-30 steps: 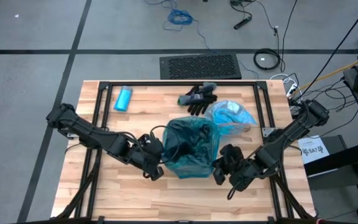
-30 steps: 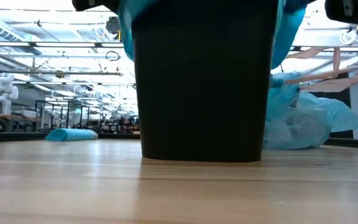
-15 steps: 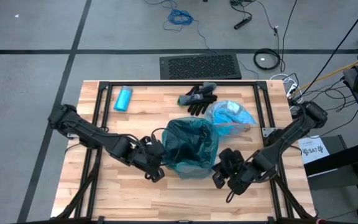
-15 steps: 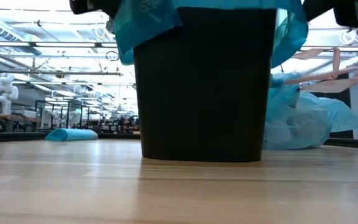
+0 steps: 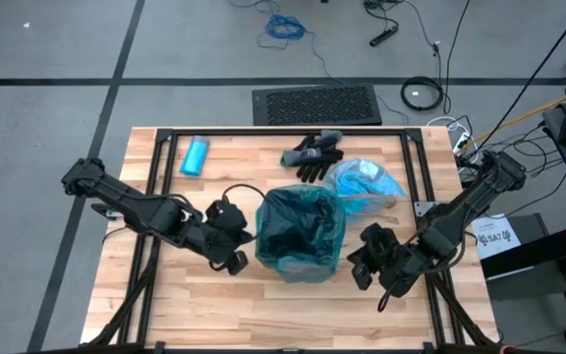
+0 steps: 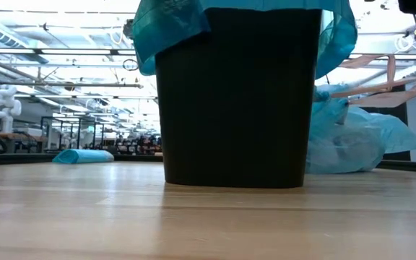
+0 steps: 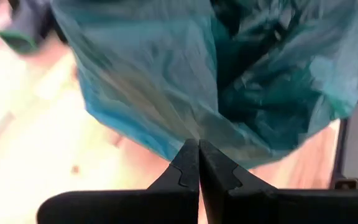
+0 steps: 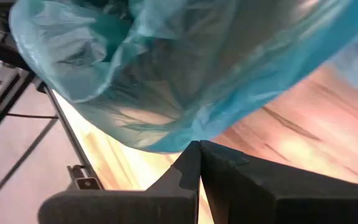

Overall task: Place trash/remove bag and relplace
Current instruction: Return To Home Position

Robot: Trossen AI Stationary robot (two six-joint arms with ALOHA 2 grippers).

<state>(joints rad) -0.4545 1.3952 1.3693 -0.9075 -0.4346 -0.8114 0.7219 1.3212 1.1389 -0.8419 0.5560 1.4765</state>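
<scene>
Retreating: left gripper (image 7: pixel 199 154) and right gripper (image 8: pixel 200 150), jaws closed empty, have left the bag-lined bin (image 6: pixel 237 94) just ahead; relining looks done.

Blue bag (image 5: pixel 300 231) lines upright black bin (image 6: pixel 237 101); filled bag (image 5: pixel 367 184) lies beside.

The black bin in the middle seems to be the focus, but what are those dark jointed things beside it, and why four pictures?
They are two robot arms at a wooden table. One camera looks down from above, one sits at table-top height, and one rides on each wrist. The black bin, lined with a blue bag, stands mid-table. Beyond it lie a filled blue bag, black gloves and a blue roll. The left end effector and right end effector, two-finger pincers, are shut beside the bin, apparently holding nothing.
</scene>
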